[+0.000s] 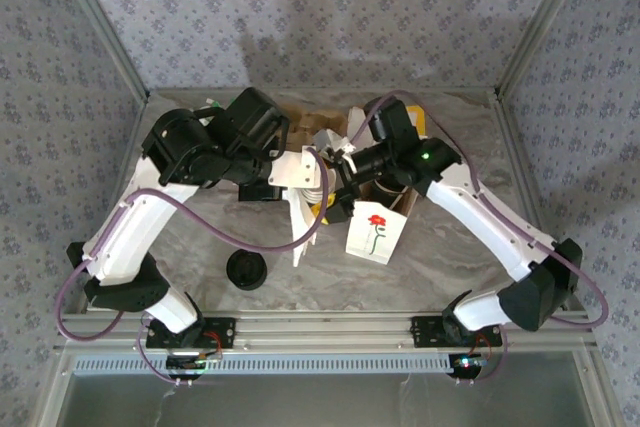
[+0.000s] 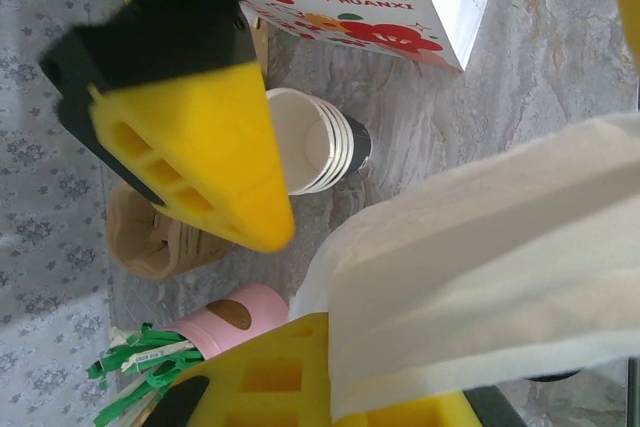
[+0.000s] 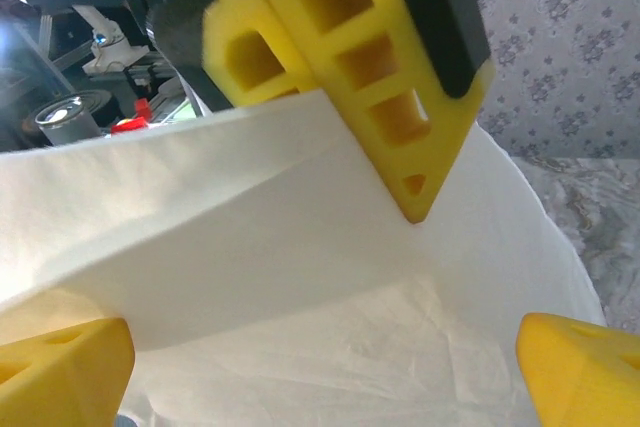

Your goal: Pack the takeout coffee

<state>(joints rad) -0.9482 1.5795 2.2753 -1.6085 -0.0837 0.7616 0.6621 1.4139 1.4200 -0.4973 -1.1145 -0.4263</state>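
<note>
From above we see two robot arms meeting over a marbled table point(image 1: 440, 282). The left gripper point(image 3: 405, 182) has its yellow fingers pinched together on the edge of a white paper bag point(image 1: 302, 232). The right gripper point(image 3: 325, 342) has its fingers wide apart, with the bag's paper lying between them. The takeout coffee point(image 1: 247, 269) (we see mostly its round black lid) stands on the table near the left arm's base, just left of the bag, touched by neither gripper.
</note>
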